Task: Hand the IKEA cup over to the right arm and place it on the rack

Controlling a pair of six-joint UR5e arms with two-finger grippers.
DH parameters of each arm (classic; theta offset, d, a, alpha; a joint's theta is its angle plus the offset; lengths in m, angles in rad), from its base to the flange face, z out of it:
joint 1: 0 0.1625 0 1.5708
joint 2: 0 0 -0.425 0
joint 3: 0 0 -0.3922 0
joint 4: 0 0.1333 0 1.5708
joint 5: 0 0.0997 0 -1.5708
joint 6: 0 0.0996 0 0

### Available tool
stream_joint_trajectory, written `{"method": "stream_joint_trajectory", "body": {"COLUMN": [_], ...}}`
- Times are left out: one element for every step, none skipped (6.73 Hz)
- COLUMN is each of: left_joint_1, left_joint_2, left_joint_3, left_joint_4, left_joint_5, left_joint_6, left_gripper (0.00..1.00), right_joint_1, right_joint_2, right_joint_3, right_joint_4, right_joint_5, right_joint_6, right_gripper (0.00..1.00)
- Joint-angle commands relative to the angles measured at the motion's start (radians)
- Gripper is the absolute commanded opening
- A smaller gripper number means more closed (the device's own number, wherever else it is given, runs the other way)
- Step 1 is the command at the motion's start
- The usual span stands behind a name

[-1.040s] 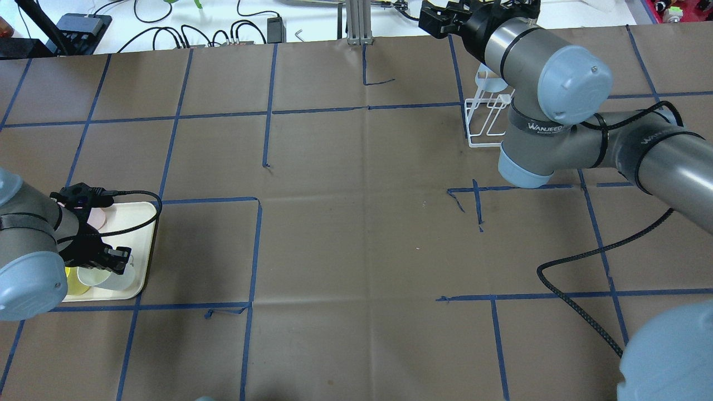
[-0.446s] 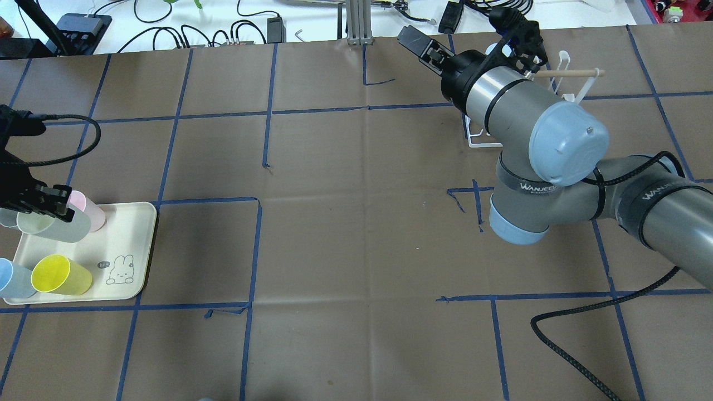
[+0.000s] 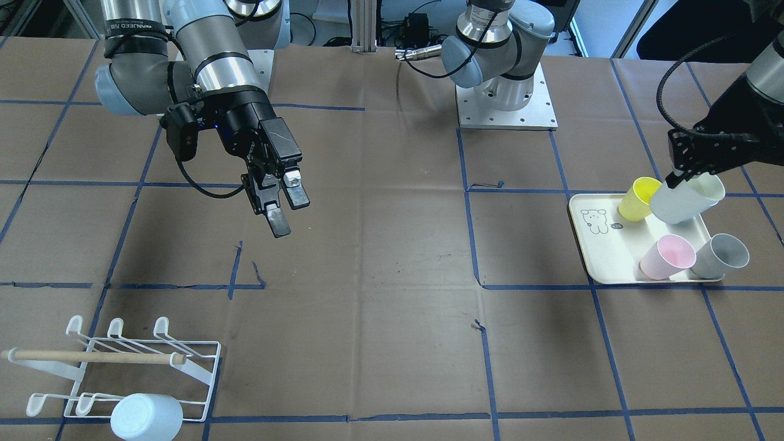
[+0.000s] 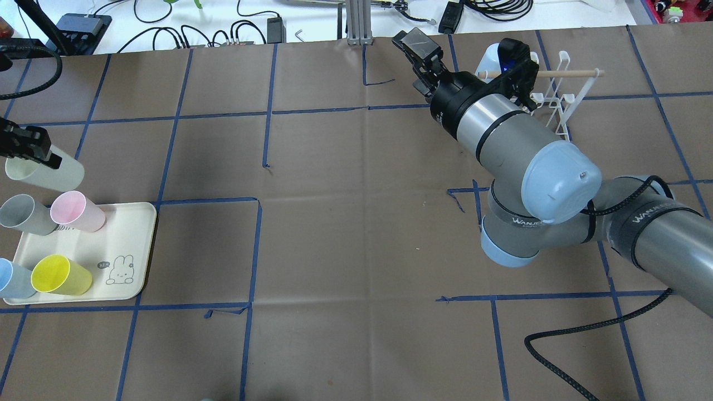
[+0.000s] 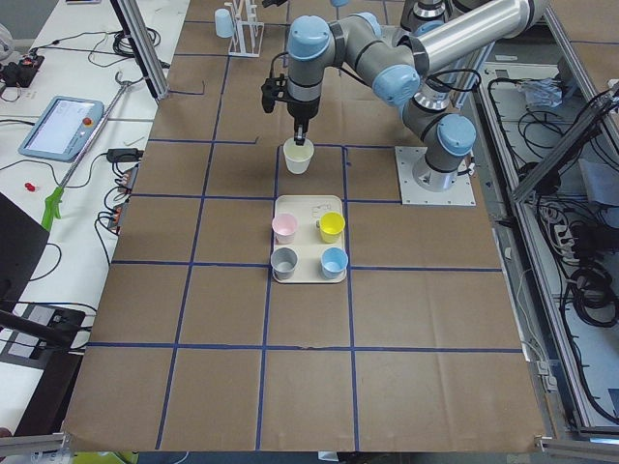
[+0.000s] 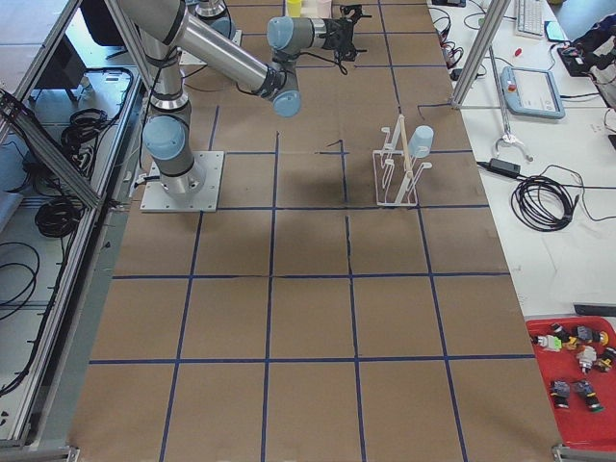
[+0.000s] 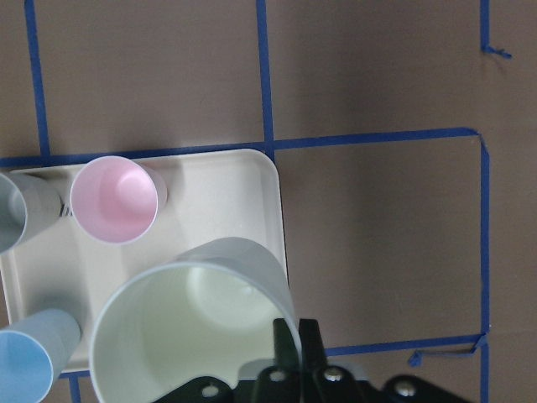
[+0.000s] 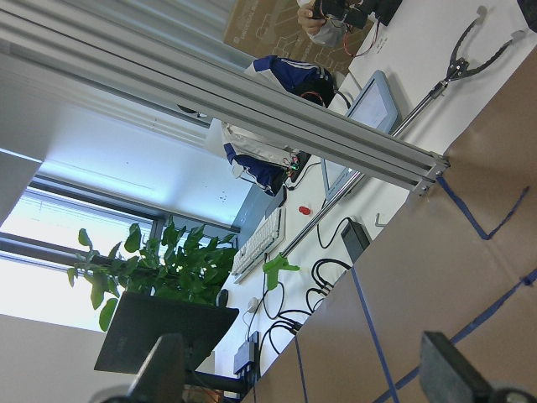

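The pale IKEA cup hangs tilted above the tray edge, my left gripper pinching its rim. I judge it light, stiff, smooth plastic, likely to swing, so my right gripper, fingers spread, should take the body. Open table lies between them. The rack, near the table edge, holds a blue cup.
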Motion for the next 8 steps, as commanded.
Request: {"method": "stream_joint_trajectory", "body": {"left_joint_1": [-0.026, -0.047, -0.079, -0.13, -0.17, -0.206, -0.245, -0.282], "left_joint_2": [-0.131, -0.163, -0.2, -0.22, -0.231, -0.24, -0.244, -0.264], "left_joint_3": [0.107, 0.097, 0.071, 0.054, 0.02, -0.033, -0.093, -0.171], "left_joint_4": [0.129, 0.212, 0.37, 0.473, 0.595, 0.708, 0.842, 1.009], "left_joint_5": [-0.251, -0.407, -0.579, -0.628, -0.765, -0.821, -0.864, -0.922], "left_joint_6": [0.145, 0.149, 0.185, 0.19, 0.195, 0.198, 0.193, 0.19], "left_gripper": [0.0, 0.0, 0.0, 0.0, 0.0, 0.0, 0.0, 0.0], "right_joint_1": [0.005, 0.005, 0.005, 0.005, 0.005, 0.005, 0.005, 0.005], "right_joint_2": [0.003, 0.012, 0.011, 0.012, 0.017, 0.015, 0.017, 0.017], "right_joint_3": [0.006, 0.006, 0.006, 0.006, 0.006, 0.004, 0.004, 0.004], "right_joint_4": [-0.05, -0.061, -0.061, -0.06, -0.06, -0.061, -0.061, -0.061], "right_joint_5": [-0.015, -0.016, -0.016, -0.016, -0.016, -0.016, -0.016, -0.016], "right_joint_6": [0.124, 0.124, 0.124, 0.124, 0.124, 0.124, 0.124, 0.124], "right_gripper": [1.0, 1.0, 1.0, 1.0, 1.0, 1.0, 1.0, 1.0]}}
